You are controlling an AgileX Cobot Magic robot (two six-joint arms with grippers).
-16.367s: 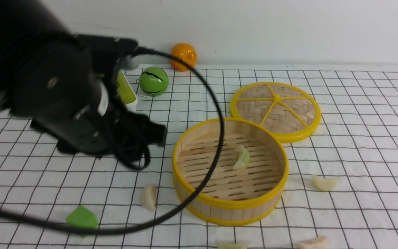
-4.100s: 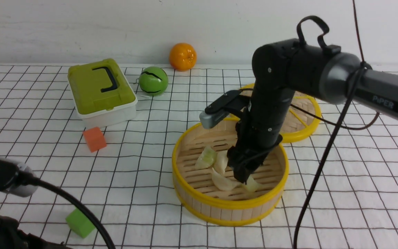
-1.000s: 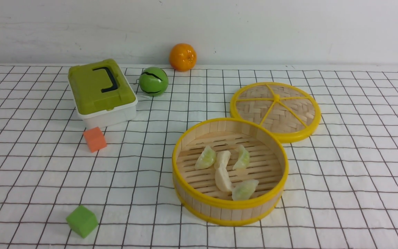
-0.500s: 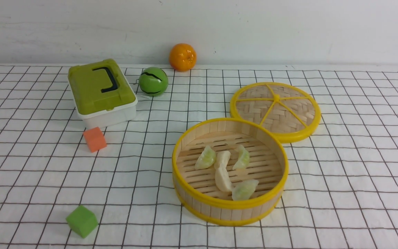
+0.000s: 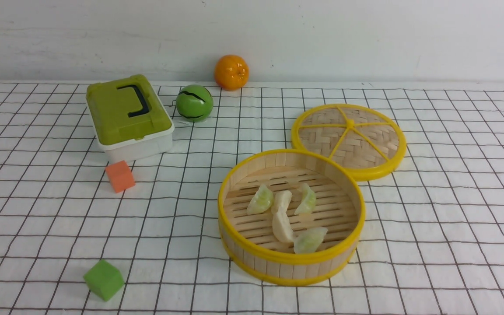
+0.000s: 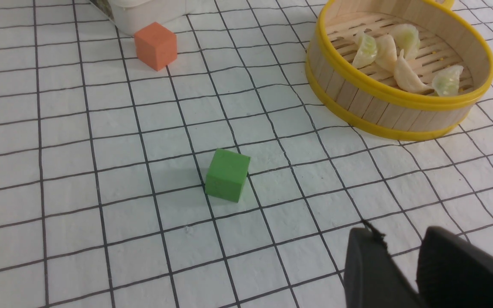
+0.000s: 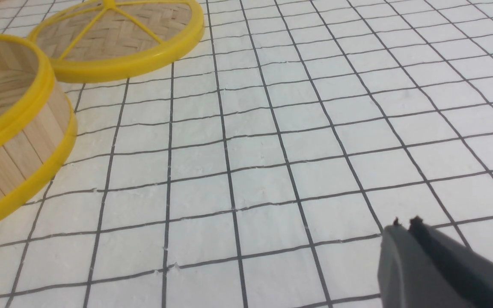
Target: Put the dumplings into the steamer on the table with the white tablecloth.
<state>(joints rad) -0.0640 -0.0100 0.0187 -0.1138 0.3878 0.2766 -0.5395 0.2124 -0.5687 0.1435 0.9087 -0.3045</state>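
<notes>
The steamer [image 5: 288, 267] stands on the white gridded tablecloth [image 5: 431, 218] that covers the table, right of centre. Several dumplings [image 5: 282, 226] lie on its slatted floor, some tinged green; none shows on the cloth. No arm shows in the front view. In the left wrist view my left gripper [image 6: 396, 234] is open and empty, high over the cloth, with the steamer [image 6: 383, 107] and dumplings [image 6: 405, 77] well ahead. In the right wrist view my right gripper [image 7: 405, 224] is shut and empty over bare cloth, away from the steamer [image 7: 19, 145].
The flat woven lid [image 5: 349, 139] lies behind the steamer. A green-lidded box [image 5: 127, 116], a green ball [image 5: 194, 103] and an orange [image 5: 232, 71] sit at the back left. An orange cube [image 5: 120, 176] and a green cube [image 5: 103, 279] lie on the left.
Earlier one dumpling lay in the steamer and others on the cloth; now several are inside. My right arm, over the steamer 4.1 s ago, has left the front view. Nothing moved in the last second.
</notes>
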